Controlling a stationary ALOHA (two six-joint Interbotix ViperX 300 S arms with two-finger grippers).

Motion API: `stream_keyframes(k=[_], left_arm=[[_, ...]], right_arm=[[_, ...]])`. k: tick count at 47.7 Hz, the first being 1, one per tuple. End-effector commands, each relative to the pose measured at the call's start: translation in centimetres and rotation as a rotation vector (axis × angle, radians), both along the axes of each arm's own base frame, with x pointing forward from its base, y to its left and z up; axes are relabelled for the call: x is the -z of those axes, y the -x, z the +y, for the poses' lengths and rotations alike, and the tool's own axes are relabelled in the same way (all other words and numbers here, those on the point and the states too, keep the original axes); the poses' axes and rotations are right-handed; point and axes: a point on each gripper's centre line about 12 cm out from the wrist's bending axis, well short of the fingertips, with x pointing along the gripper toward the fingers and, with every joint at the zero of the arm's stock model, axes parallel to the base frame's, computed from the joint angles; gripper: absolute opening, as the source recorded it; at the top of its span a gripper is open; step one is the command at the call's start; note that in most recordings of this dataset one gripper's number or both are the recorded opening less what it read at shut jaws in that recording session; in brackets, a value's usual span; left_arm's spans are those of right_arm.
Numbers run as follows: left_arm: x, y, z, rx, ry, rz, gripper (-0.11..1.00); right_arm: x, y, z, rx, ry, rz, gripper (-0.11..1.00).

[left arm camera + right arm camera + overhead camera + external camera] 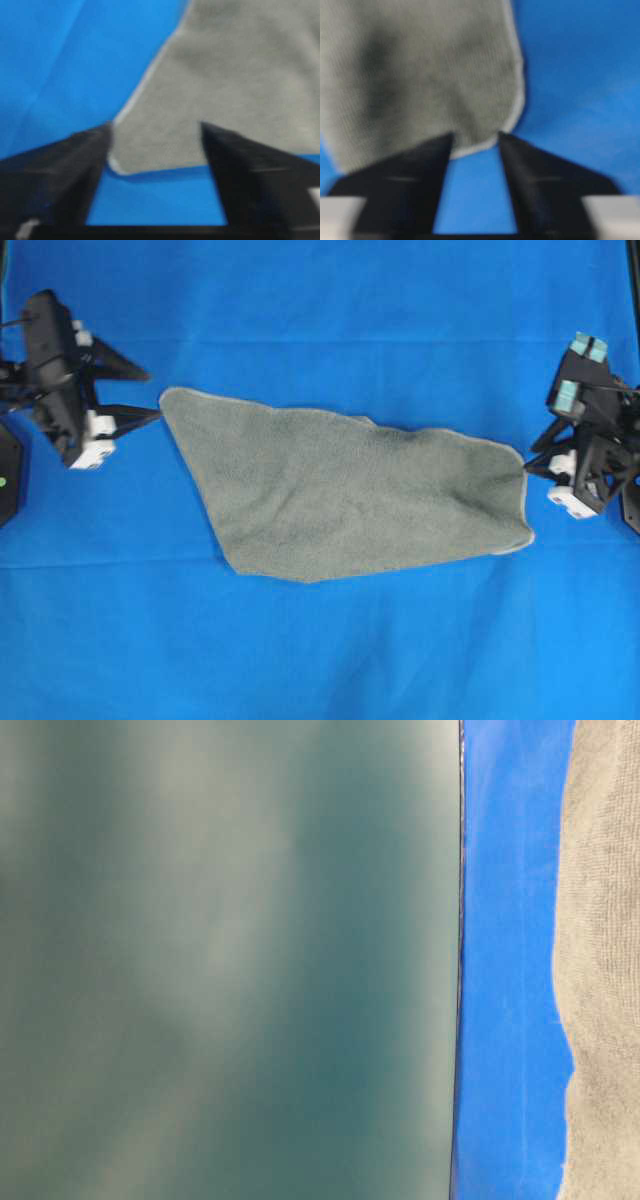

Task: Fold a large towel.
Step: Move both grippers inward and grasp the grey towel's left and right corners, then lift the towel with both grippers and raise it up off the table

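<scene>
**Overhead view: two open claws, one skewed towel**

Overhead view shows the large towel (pixel 345 490) lying slantwise on the blue table covering (pixel 320 300), apparently already doubled. The left gripper (pixel 152 395) hangs released at its upper-left corner, and the right gripper (pixel 527 467) gapes at the right-hand corner, holding nothing. I'd worry a claw pinches only one layer or snags the covering beneath, dragging the fold crooked. Nothing of the room is visible; a blurred panel blocks the table-level camera.

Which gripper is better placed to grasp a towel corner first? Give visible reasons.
Right, narrowly. The left gripper stands open with a towel corner just beyond its fingertips; the right gripper is open too, but its corner reaches the fingertips.
</scene>
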Motion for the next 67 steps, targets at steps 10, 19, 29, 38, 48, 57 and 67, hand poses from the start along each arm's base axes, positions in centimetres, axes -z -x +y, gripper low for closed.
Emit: stream_keyframes(k=[10, 19, 29, 38, 48, 57, 67], left_arm=[[3.5, -2.2, 2.7, -0.027, -0.034, 0.094, 0.87], [5.9, -3.1, 3.8, -0.035, -0.028, 0.155, 0.87], [7.9, -3.4, 4.0, -0.003, -0.018, 0.257, 0.82], [8.2, -3.3, 3.3, 0.039, 0.013, 0.362, 0.39], [5.9, -3.6, 3.0, 0.092, -0.011, 0.389, 0.03], [-0.4, -4.5, 3.5, 0.083, -0.07, 0.264, 0.03], [-8.4, -3.5, 1.9, 0.082, -0.1, 0.099, 0.03]], right_arm=[[2.4, -2.2, -1.5, 0.011, 0.035, 0.018, 0.63], [4.3, -2.9, -1.7, 0.008, 0.024, 0.069, 0.64], [4.4, -3.6, -1.8, 0.002, 0.027, 0.071, 0.59], [4.2, -3.6, -1.8, 0.003, 0.027, 0.07, 0.08], [2.1, -3.6, -1.8, 0.005, 0.039, 0.008, 0.03], [-2.8, -3.3, -1.8, 0.015, 0.065, -0.105, 0.03], [-9.2, -1.6, -1.4, 0.019, 0.1, -0.301, 0.03]])
